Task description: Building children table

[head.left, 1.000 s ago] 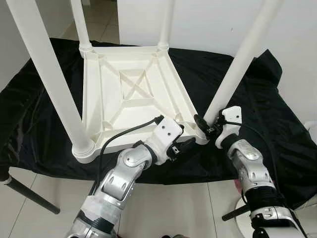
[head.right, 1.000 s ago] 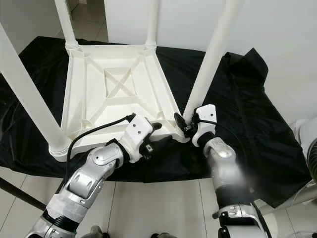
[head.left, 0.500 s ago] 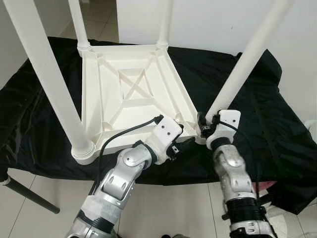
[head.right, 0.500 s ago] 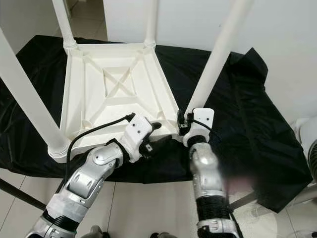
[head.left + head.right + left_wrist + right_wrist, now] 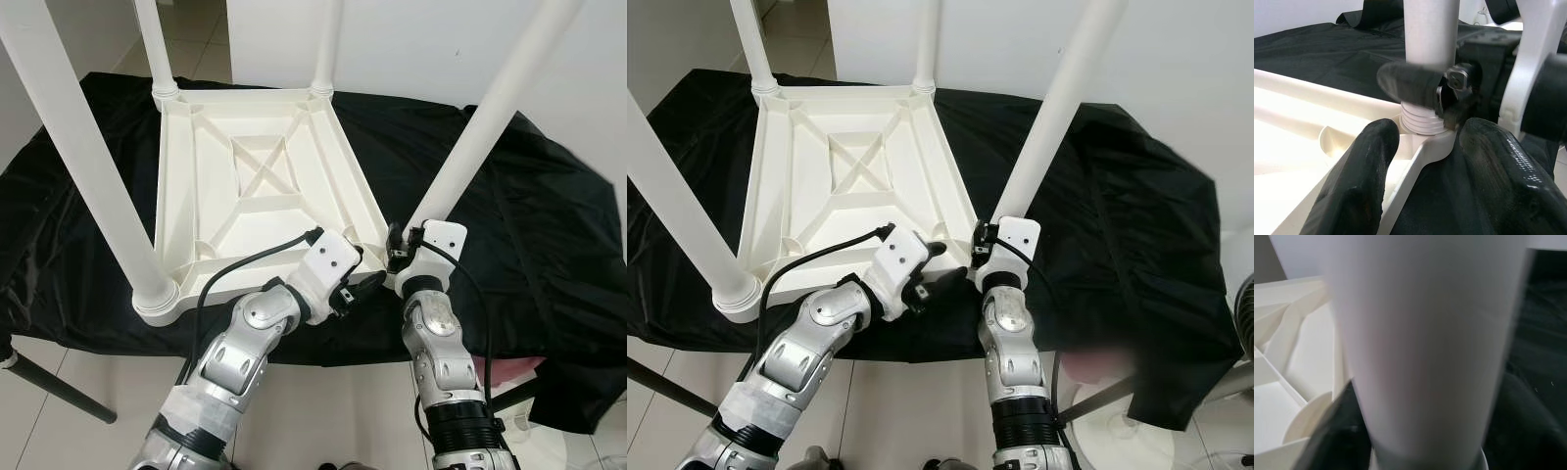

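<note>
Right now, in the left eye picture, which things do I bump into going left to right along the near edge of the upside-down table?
Near-left table leg → left gripper, at the table's corner → right gripper, around the base of the near-right table leg → black cloth.

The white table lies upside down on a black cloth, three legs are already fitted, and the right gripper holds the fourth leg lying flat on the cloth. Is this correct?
Not quite. The fourth leg is not lying flat: it stands up in the corner socket of the white table, as both eye views show. The right gripper closes around its base, thread still visible in the left wrist view. The black cloth and other legs are as you say.
</note>
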Robot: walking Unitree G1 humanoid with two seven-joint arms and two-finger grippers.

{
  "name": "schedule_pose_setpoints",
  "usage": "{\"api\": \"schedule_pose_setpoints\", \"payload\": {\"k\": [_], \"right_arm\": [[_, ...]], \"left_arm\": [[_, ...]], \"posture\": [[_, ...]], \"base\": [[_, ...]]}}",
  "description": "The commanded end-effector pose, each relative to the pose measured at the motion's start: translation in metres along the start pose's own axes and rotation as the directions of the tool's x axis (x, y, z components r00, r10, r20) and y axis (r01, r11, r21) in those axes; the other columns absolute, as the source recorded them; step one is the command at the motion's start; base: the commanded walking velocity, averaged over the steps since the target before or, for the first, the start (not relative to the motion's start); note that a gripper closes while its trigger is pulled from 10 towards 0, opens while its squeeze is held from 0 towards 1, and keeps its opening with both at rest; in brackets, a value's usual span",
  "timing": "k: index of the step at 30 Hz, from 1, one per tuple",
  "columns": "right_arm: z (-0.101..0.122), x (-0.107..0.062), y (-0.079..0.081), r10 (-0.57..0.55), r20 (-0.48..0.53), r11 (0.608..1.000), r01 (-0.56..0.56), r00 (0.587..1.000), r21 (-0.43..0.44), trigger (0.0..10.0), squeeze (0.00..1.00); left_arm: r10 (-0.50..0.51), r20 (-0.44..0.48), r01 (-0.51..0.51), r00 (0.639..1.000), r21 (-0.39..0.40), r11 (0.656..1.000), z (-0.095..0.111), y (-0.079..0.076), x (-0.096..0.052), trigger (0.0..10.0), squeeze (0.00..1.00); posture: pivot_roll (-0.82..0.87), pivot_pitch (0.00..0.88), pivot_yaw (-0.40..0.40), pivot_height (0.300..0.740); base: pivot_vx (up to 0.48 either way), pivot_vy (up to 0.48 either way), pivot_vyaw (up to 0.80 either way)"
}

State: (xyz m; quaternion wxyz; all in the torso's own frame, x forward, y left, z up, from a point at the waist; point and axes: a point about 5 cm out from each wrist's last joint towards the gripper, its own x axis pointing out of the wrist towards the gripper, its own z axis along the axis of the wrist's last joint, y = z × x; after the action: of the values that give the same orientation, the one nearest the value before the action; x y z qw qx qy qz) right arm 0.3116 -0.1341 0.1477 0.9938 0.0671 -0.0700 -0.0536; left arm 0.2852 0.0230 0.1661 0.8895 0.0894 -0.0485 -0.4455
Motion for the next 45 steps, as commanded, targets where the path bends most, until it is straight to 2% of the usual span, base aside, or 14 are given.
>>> {"api": "schedule_pose_setpoints", "payload": {"k": [1,10,20,21,26,28,32,38,39,40,41,43,44,45], "right_arm": [[-0.001,-0.003,-0.005,-0.014,-0.009,1.0,0.014,1.0,0.007,10.0,1.0],[0.003,-0.003,-0.01,0.044,0.027,0.999,-0.044,0.999,0.002,10.0,1.0],[0.011,0.006,-0.036,0.199,0.058,0.979,-0.196,0.978,-0.05,10.0,1.0],[0.013,0.01,-0.039,0.257,0.049,0.965,-0.253,0.965,-0.069,10.0,0.0],[0.014,0.014,-0.042,0.368,0.025,0.927,-0.364,0.929,-0.091,10.0,0.0],[0.01,0.015,-0.039,0.484,-0.017,0.868,-0.483,0.875,-0.111,10.0,0.0],[0.005,0.017,-0.036,0.578,-0.064,0.805,-0.581,0.814,-0.12,10.0,0.0],[0.003,0.019,-0.036,0.605,-0.082,0.781,-0.61,0.792,-0.13,10.0,0.0],[0.003,0.022,-0.038,0.603,-0.087,0.781,-0.609,0.793,-0.137,5.4,0.0],[0.003,0.022,-0.038,0.603,-0.087,0.781,-0.609,0.793,-0.137,5.4,0.0],[0.003,0.025,-0.04,0.599,-0.089,0.783,-0.606,0.796,-0.14,3.8,0.0],[0.003,0.025,-0.04,0.599,-0.089,0.783,-0.606,0.796,-0.14,3.8,0.0],[0.002,0.026,-0.041,0.599,-0.093,0.783,-0.606,0.795,-0.141,0.0,0.0],[0.001,0.027,-0.044,0.597,-0.097,0.785,-0.604,0.797,-0.139,0.0,0.0]], "left_arm": [[0.02,-0.018,-0.02,1.0,-0.006,1.0,-0.002,0.0,0.002,10.0,0.0],[0.02,-0.014,-0.02,1.0,-0.007,1.0,-0.002,0.0,0.002,10.0,0.0],[0.015,-0.012,-0.015,1.0,-0.005,1.0,-0.001,0.0,0.003,10.0,0.0],[0.013,-0.012,-0.014,1.0,-0.005,1.0,-0.001,0.0,0.004,10.0,0.0],[0.011,-0.011,-0.011,1.0,-0.004,1.0,0.0,0.001,0.005,10.0,0.0],[0.011,-0.008,-0.011,1.0,-0.003,1.0,0.0,0.002,0.005,10.0,0.0],[0.009,-0.006,-0.009,1.0,0.0,1.0,0.001,0.002,0.006,10.0,0.0],[0.008,-0.005,-0.008,1.0,0.001,1.0,0.001,0.002,0.006,10.0,0.0],[0.009,-0.004,-0.009,1.0,0.003,1.0,0.002,0.002,0.007,10.0,0.0],[0.009,-0.004,-0.009,1.0,0.003,1.0,0.002,0.002,0.007,10.0,0.0],[0.01,-0.003,-0.01,1.0,0.003,1.0,0.002,0.003,0.007,10.0,0.0],[0.01,-0.003,-0.01,1.0,0.003,1.0,0.002,0.003,0.007,10.0,0.0],[0.012,-0.002,-0.012,1.0,0.004,1.0,0.003,0.003,0.007,10.0,0.0],[0.015,-0.001,-0.015,1.0,0.004,1.0,0.003,0.004,0.007,10.0,0.0]], "posture": [[-0.01,0.091,-0.066,0.74],[-0.01,0.089,-0.066,0.74],[-0.01,0.089,-0.062,0.74],[-0.01,0.085,-0.061,0.74],[-0.01,0.083,-0.06,0.74],[-0.01,0.078,-0.058,0.74],[-0.01,0.072,-0.056,0.74],[-0.01,0.07,-0.055,0.74],[0.0,0.066,-0.058,0.74],[0.0,0.066,-0.058,0.74],[0.0,0.066,-0.06,0.74],[0.0,0.066,-0.06,0.74],[0.0,0.065,-0.061,0.74],[0.0,0.066,-0.062,0.74]], "base": [[0.0,0.0,0.0],[0.0,0.0,0.0],[0.0,0.0,0.0],[0.0,0.0,0.0],[0.0,0.0,0.0],[0.0,0.0,0.0],[0.0,0.0,0.0],[0.0,0.0,0.0],[0.0,0.0,0.0],[0.0,0.0,0.0],[0.0,0.0,0.0],[0.0,0.0,0.0],[0.0,0.0,0.0],[0.0,0.0,0.0]]}}
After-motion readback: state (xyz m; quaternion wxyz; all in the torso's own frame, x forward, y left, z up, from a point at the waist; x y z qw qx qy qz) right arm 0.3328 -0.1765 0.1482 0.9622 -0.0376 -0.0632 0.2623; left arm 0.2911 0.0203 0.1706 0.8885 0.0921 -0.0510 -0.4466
